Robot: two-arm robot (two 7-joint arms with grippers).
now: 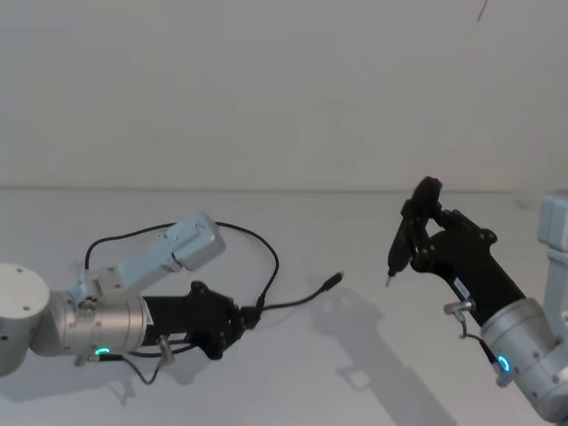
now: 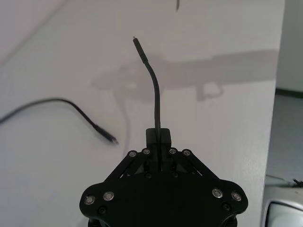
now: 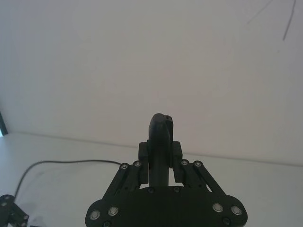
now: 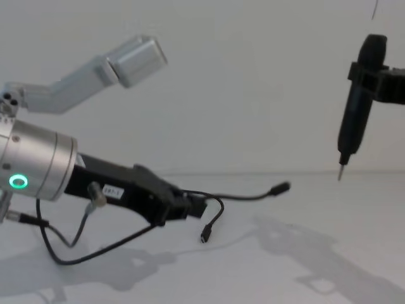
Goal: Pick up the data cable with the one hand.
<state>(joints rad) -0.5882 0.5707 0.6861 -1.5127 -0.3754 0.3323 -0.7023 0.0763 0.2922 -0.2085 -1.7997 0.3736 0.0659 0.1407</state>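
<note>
Left tool (image 1: 248,317) clenched on cable (image 1: 297,303), low over counter (image 1: 373,382). Plug end sticks out in air, rest loops on counter. Grasp looks done, lift mostly left. Right tool (image 1: 415,218) parked high, gripping probe (image 1: 397,257).

The left pincer (image 4: 193,206), black and angular with a small white label, sits on a thick silver cylinder with a green ring light. It reaches from the left toward the middle, low over the bench (image 4: 329,266), clamped on the data cable (image 4: 247,196). The thin black cable juts rightward from it, curving up to a small blocky plug.
</note>
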